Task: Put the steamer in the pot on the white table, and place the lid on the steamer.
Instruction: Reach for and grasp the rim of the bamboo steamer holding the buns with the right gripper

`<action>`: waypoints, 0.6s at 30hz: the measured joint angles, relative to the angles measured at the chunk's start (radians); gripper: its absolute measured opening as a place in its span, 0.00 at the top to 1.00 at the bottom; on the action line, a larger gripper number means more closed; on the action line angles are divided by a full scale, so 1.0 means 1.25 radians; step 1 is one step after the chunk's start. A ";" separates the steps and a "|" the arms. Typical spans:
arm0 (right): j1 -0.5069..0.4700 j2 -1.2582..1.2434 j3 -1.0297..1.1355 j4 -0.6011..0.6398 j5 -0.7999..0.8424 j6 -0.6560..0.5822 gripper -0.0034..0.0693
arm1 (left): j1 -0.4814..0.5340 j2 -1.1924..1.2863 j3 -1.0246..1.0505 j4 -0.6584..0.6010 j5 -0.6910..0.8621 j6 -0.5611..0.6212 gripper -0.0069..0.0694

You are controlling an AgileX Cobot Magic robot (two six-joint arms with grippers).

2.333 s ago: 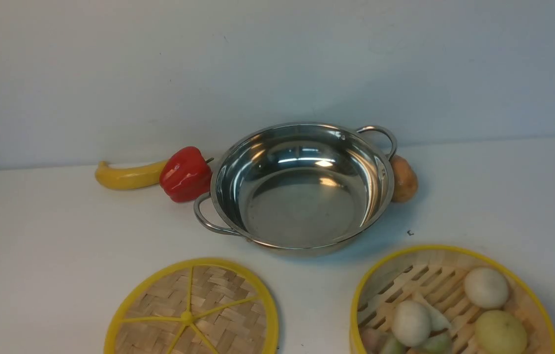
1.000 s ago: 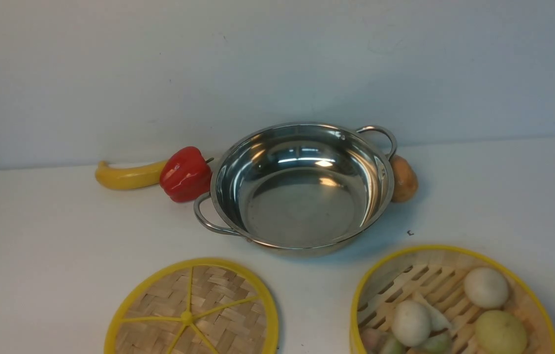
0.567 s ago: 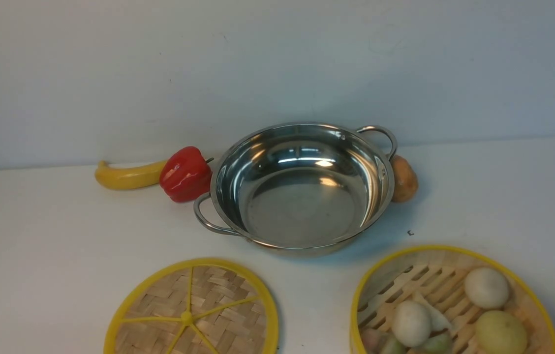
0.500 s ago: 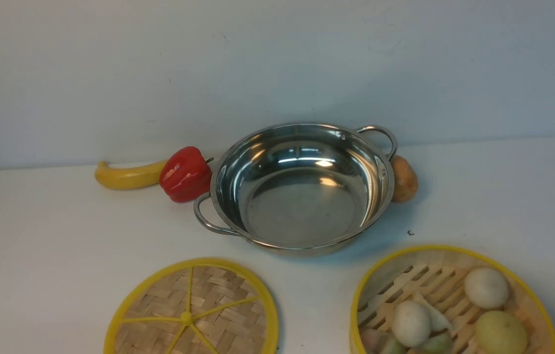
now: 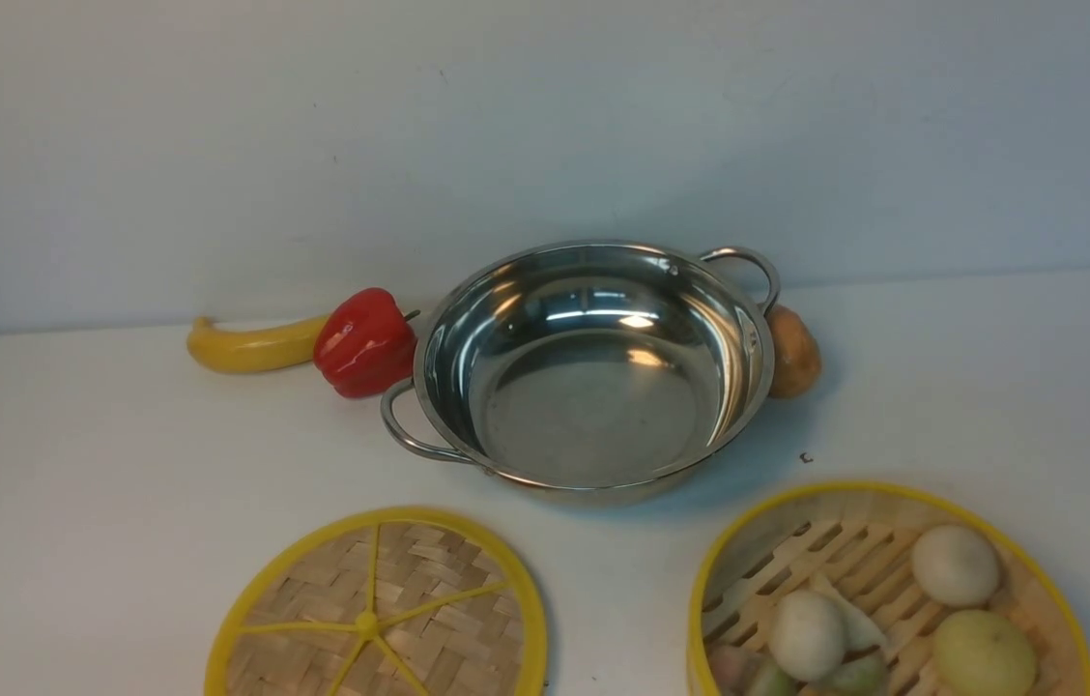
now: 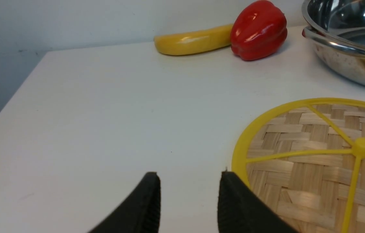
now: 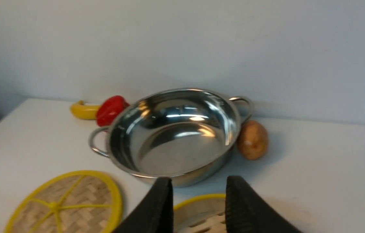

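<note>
Both tools are shown only by their wrist cameras, each spread with nothing between its fingers (image 7: 158,210): the left tool (image 6: 189,176) hangs over the white surface (image 5: 120,454) just beside the rim of the lid (image 5: 381,619), and the right tool (image 7: 199,179) is held above the near rim of the steamer (image 5: 849,495), facing the pot (image 5: 593,387). Nothing is gripped, so the task is judged to be at its start, with the steamer to be taken first. The steamer stands at the front right of the surface, near the pot but apart from it, and holds several round pieces of food (image 5: 956,565); the lid lies flat at the front left. The pot sits empty further back, between a red pepper (image 5: 366,340) with a banana (image 5: 250,348) on its left and a potato (image 5: 793,353) close against its right side. For a sound grasp, the steamer's wall should probably be pinched from above, one finger inside and one outside, at a spot free of food. It should be lifted level so that the food is not rolled about, raised clear of the pot's rim and handle, centred over the bowl and lowered straight. A tilted descent could be caught on the rim, and the potato could be knocked by too wide a swing.
</note>
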 joint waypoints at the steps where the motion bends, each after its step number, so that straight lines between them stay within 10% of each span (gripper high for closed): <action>1: 0.000 0.011 -0.003 0.025 0.005 0.004 0.62 | 0.000 0.000 0.000 0.000 0.000 0.000 0.59; 13: 0.000 0.264 -0.063 0.055 0.214 -0.022 0.62 | 0.000 0.000 0.000 0.000 0.000 0.000 0.59; 18: 0.000 0.374 -0.100 -0.081 0.218 0.032 0.60 | 0.000 0.000 0.000 0.000 0.000 0.000 0.59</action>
